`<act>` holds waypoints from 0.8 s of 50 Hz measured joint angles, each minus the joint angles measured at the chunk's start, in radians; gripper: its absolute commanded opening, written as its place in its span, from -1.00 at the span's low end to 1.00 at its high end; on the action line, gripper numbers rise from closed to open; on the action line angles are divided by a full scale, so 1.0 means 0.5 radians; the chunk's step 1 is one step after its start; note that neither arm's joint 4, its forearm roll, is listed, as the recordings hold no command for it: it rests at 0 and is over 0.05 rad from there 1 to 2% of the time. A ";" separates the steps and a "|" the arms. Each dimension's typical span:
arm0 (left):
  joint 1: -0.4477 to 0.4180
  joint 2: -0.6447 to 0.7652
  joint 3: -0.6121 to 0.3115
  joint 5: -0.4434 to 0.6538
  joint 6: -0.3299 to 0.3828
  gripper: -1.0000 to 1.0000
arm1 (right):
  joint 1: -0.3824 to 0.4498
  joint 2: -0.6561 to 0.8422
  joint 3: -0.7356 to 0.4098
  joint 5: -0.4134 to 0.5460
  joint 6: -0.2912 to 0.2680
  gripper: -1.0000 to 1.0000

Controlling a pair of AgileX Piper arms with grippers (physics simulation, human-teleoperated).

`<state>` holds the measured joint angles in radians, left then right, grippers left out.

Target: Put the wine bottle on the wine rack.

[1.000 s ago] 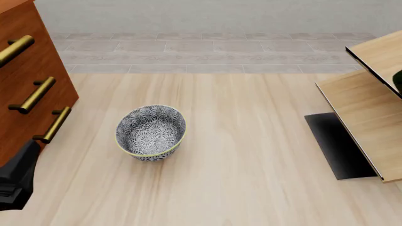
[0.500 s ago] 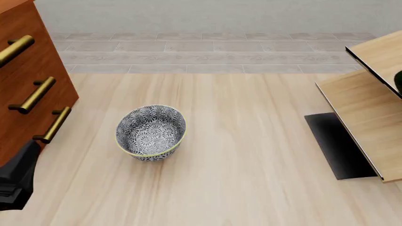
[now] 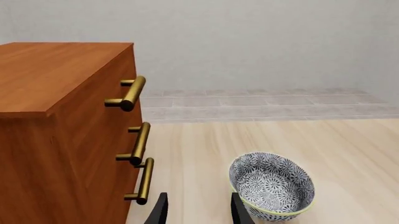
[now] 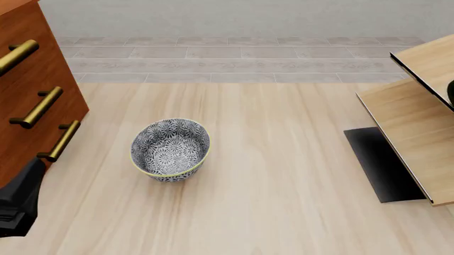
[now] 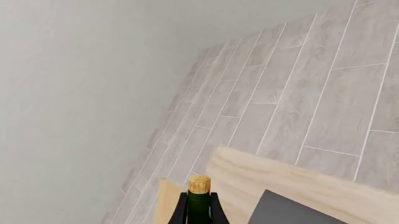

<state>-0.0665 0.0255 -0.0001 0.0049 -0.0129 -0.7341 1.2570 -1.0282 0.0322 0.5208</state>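
Note:
The wine bottle shows in the right wrist view as a dark green neck with a tan cork. My right gripper is shut on that neck, a black finger on each side. In the front view only a dark sliver of the bottle shows at the right edge, above the wine rack, whose slanted light boards stand on a black base. The right gripper itself is outside the front view. My left gripper is open and empty, low at the near left.
A reddish-brown cabinet with brass handles stands at the left. A patterned black-and-white bowl sits on the wooden table left of centre; it also shows in the left wrist view, beside the open fingers.
The dark sliver of the bottle at the right edge of the front view has shrunk slightly toward the edge. The left arm and the bowl have not moved.

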 measured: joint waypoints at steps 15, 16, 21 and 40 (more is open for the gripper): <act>0.002 -0.012 0.000 0.013 -0.002 1.00 | -0.006 0.010 0.001 -0.003 0.013 -1.00; 0.003 -0.013 0.000 0.014 -0.002 1.00 | -0.005 0.010 0.000 -0.002 0.014 -1.00; 0.003 -0.017 0.000 0.019 -0.003 1.00 | 0.000 0.008 -0.003 -0.001 0.016 -1.00; 0.004 -0.026 0.000 0.028 -0.005 1.00 | 0.047 0.020 0.060 0.046 0.030 1.00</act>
<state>-0.0644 0.0125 -0.0001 0.0189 -0.0155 -0.7108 1.2671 -0.9983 0.0550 0.5360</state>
